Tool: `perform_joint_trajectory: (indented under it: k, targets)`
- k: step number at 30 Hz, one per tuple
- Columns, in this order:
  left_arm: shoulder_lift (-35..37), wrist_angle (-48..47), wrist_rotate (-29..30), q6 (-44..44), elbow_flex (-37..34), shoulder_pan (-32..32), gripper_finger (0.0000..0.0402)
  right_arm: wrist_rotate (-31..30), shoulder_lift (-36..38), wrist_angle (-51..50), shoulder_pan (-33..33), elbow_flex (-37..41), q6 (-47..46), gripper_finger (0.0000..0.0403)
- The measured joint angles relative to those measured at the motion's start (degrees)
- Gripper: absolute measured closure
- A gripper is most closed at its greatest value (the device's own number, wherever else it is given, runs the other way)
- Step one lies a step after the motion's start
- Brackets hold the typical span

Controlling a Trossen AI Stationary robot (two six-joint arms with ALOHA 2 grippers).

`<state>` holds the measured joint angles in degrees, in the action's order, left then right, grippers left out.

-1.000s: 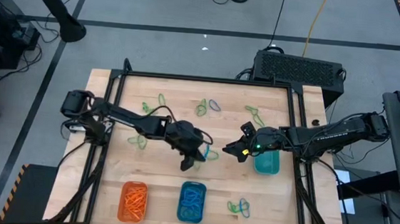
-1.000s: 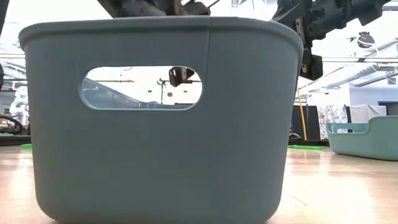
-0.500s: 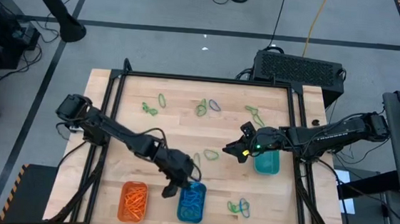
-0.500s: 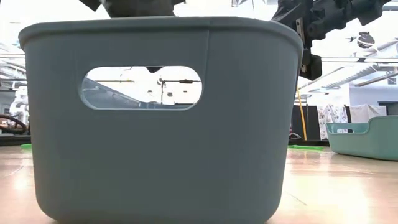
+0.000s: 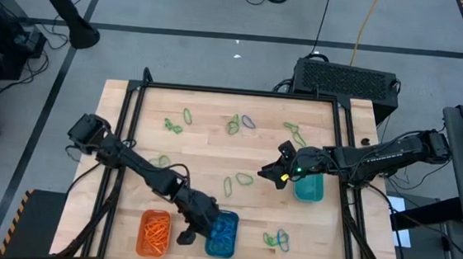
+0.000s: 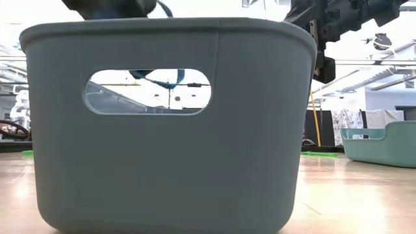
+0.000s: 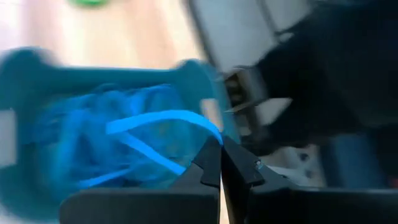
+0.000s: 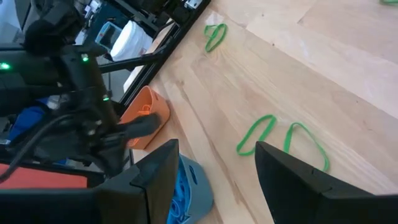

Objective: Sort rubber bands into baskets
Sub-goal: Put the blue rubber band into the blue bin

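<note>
I have the left tool [image 7: 220, 163] pressed together on a blue rubber band [image 7: 163, 118], held over the blue basket [image 5: 223, 233] so it drops among its own colour. My right tool [image 5: 280, 174] waits spread beside the teal basket [image 5: 309, 188]; green bands [image 5: 244, 179] lie near on the worktop [image 5: 205, 144].

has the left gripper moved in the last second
Yes. In the high view the left gripper travelled from mid-table toward the near edge, now at the left rim of the blue plastic basket, shut on a blue rubber band.
</note>
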<state>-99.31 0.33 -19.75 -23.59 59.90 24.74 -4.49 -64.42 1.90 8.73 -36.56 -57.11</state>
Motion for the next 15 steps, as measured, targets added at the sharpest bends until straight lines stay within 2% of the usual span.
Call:
perform_joint_trajectory:
  k: [3,8,15]
  targets:
    - [0.02,3.45,-4.07,-0.02,0.04,0.97,0.0401,0.04,0.0,-0.01,0.0,0.0,0.87,0.02]
    - [-1.22,6.05,-5.74,-0.16,0.04,1.94,0.0401,0.06,0.0,0.0,0.0,0.0,1.88,0.02]
    - [-6.04,12.95,-9.25,-5.78,0.04,2.53,0.0401,0.07,0.0,-0.03,0.0,0.0,2.76,0.02]
